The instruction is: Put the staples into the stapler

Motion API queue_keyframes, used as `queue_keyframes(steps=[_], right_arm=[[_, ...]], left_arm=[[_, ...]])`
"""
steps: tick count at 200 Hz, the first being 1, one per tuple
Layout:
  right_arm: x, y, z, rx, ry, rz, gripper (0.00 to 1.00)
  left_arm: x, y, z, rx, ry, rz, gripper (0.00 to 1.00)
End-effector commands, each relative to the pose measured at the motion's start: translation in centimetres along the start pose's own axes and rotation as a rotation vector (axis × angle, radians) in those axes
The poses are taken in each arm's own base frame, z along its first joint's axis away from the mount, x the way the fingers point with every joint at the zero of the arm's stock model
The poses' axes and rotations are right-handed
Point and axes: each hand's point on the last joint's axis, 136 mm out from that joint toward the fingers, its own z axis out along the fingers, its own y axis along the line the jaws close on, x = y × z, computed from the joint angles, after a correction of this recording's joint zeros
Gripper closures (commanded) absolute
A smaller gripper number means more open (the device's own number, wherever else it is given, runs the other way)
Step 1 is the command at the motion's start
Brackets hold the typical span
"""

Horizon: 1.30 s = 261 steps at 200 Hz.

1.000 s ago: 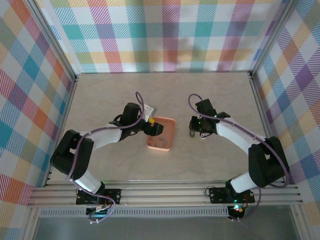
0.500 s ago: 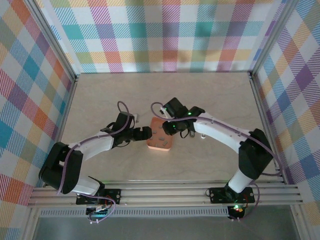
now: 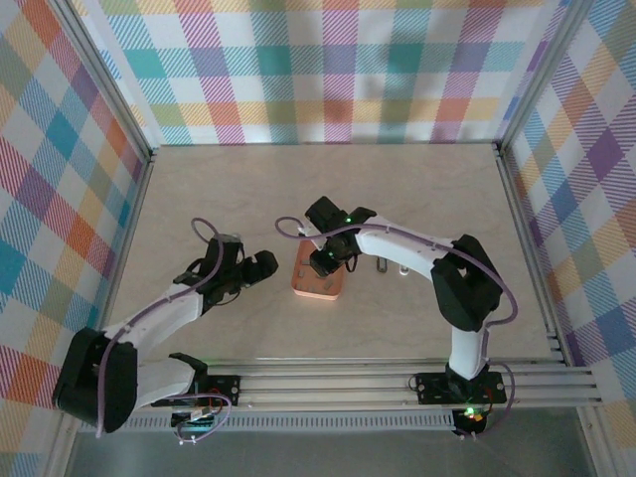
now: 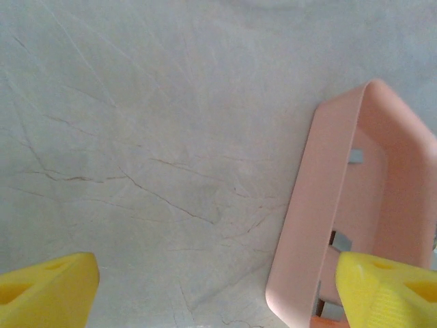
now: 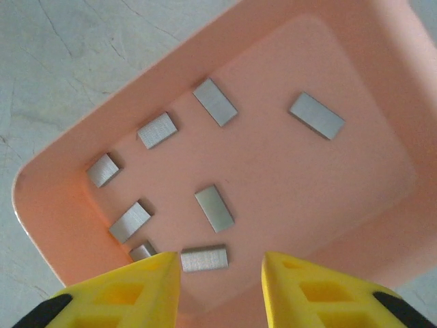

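Several staples (image 5: 214,208), short grey metal strips, lie scattered in the shallow orange tray (image 5: 307,191). My right gripper (image 5: 222,273) hovers over the tray's near end, open, its yellow fingers (image 5: 136,290) empty; one strip (image 5: 203,258) lies just below the left finger's tip. In the top view the right gripper (image 3: 326,260) is above the tray (image 3: 310,288). The stapler (image 3: 383,265) lies on the table just right of it. My left gripper (image 3: 266,266) stands wide open to the tray's left. In the left wrist view the left gripper (image 4: 215,294) holds nothing and faces the tray's outer wall (image 4: 307,205).
The pale marbled tabletop (image 3: 199,199) is walled by checked panels on three sides. A metal rail (image 3: 328,383) carrying both arm bases runs along the near edge. A small white object (image 3: 402,270) lies next to the stapler.
My right arm swung left from the stapler to above the tray, its jaws parting. My left arm drew back leftward, away from the tray.
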Motion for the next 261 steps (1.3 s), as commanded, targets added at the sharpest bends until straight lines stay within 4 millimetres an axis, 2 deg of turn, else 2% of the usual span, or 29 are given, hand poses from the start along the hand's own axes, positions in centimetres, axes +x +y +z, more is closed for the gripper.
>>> queue_keyframes(steps=[1, 31, 72, 160, 226, 261], right_arm=[[-1.1, 1.3, 0.4, -0.049, -0.009, -0.092, 0.62], [-0.8, 1.3, 1.6, -0.050, 0.022, -0.120, 0.61], [0.1, 1.5, 2.9, -0.038, 0.082, -0.150, 0.58], [0.0, 0.1, 5.3, 0.043, 0.122, -0.136, 0.59], [0.9, 0.0, 6.7, 0.037, 0.177, -0.136, 0.64], [1.3, -0.4, 7.5, 0.038, 0.198, -0.117, 0.73]], left_arm=[[-0.4, 1.8, -1.2, -0.069, -0.051, -0.031, 0.11], [-0.6, 2.4, -1.9, -0.095, -0.078, -0.035, 0.11], [0.2, 2.9, -1.0, -0.108, -0.041, -0.056, 0.11], [-0.1, 2.3, -0.6, -0.094, -0.031, -0.055, 0.11], [0.2, 2.2, -0.1, -0.089, -0.016, -0.065, 0.11], [0.2, 2.3, 0.0, -0.091, -0.013, -0.064, 0.11]])
